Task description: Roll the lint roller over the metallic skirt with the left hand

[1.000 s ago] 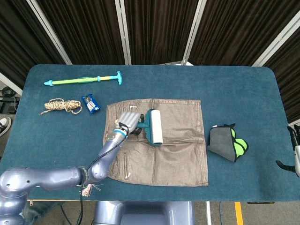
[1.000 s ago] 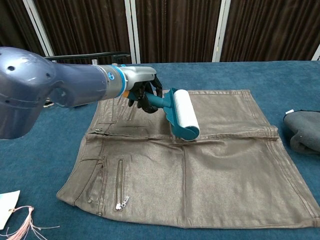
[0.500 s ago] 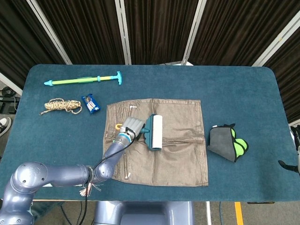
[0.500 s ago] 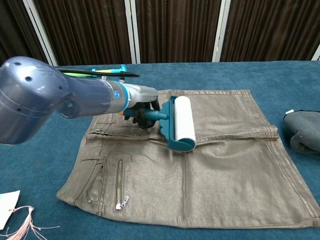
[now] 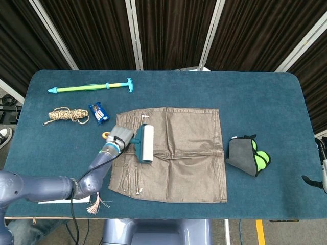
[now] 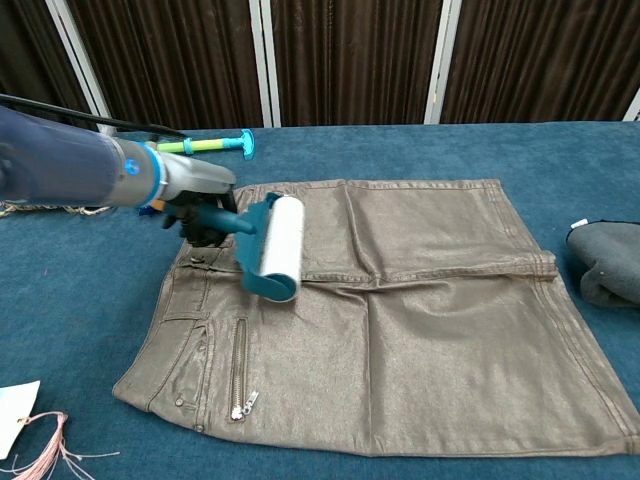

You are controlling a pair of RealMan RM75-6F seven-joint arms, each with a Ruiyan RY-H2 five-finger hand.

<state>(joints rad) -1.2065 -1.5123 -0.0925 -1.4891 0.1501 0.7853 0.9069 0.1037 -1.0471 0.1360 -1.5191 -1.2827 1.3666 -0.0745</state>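
A brownish metallic skirt (image 5: 179, 153) (image 6: 420, 310) lies flat in the middle of the blue table. My left hand (image 5: 120, 136) (image 6: 200, 212) grips the teal handle of a lint roller (image 5: 145, 144) (image 6: 276, 247). The white roll rests on the skirt's left part, near the waistband and pocket zip. The hand itself sits at the skirt's left edge. Only a small dark part of my right hand (image 5: 321, 168) shows at the right border of the head view, with its fingers open.
A green and teal stick toy (image 5: 92, 88), a coil of rope (image 5: 66, 115) and a small blue packet (image 5: 98, 113) lie at the back left. A grey and lime pouch (image 5: 248, 156) sits right of the skirt. A paper tag with strings (image 6: 25, 425) lies at the front left.
My left hand has dragged the lint roller leftward across the skirt, from the middle to its left part near the waistband. The right hand has stayed in place.
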